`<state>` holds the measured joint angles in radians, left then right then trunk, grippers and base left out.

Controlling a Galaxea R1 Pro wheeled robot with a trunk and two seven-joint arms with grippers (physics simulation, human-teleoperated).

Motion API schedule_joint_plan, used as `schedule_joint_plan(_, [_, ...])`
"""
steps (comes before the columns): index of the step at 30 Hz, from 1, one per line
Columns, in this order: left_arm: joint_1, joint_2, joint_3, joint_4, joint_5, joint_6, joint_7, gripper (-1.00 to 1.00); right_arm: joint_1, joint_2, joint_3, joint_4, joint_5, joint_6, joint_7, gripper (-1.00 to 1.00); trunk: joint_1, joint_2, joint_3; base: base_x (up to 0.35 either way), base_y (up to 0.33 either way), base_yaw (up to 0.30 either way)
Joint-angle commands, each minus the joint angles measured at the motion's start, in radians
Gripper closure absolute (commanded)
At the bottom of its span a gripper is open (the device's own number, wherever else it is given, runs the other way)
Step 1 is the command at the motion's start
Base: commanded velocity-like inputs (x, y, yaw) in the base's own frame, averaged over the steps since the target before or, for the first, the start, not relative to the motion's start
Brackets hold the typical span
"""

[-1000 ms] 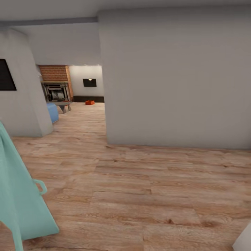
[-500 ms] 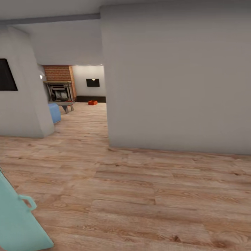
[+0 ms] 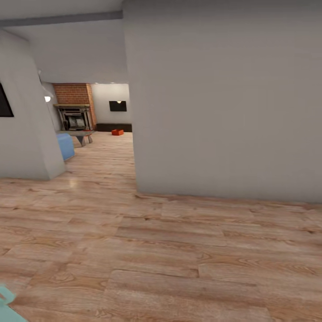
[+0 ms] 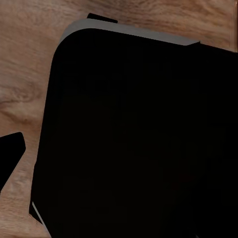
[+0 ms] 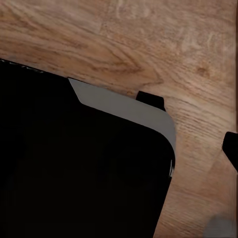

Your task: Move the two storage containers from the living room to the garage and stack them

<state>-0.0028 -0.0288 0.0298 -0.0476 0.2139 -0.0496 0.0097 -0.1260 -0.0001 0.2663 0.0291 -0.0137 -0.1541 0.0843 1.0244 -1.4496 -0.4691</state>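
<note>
Light wood-plank floor (image 3: pixel 170 250) spreads from the robot's feet to a broad grey wall (image 3: pixel 223 103) ahead. Both wrist cameras look down on a black rounded body (image 4: pixel 134 139) over the planks; whether either pincer is apart or together cannot be told. Far off, past a blue sofa (image 3: pixel 65 146) and brick fireplace (image 3: pixel 74 112), one orange-red storage container (image 3: pixel 117 132) sits on the living-room floor.

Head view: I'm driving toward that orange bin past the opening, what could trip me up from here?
The grey wall juts out right beside the passage, and its corner sits close to a straight line to the storage container; a wide base could clip it. A blue sofa and a low table narrow the left side farther in. The bin looks tiny and distant, so its orientation cannot be judged yet.
</note>
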Motion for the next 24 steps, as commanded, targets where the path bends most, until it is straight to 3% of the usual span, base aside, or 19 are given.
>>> schedule_joint_plan(1, [0.000, 0.000, 0.002, 0.000, 0.004, -0.003, 0.001, -1.00, -0.001, 0.000, 0.002, 0.003, -0.002, -0.006, 0.003, -1.00, 0.001, 0.000, -0.001, 0.332, -0.018, 0.000])
schedule_joint_plan(24, [0.000, 0.010, 0.002, -0.001, 0.004, 0.021, 0.001, -1.00, -0.001, 0.000, 0.001, 0.003, -0.001, -0.007, 0.003, -1.00, 0.001, 0.000, -0.001, 0.336, -0.001, 0.252])
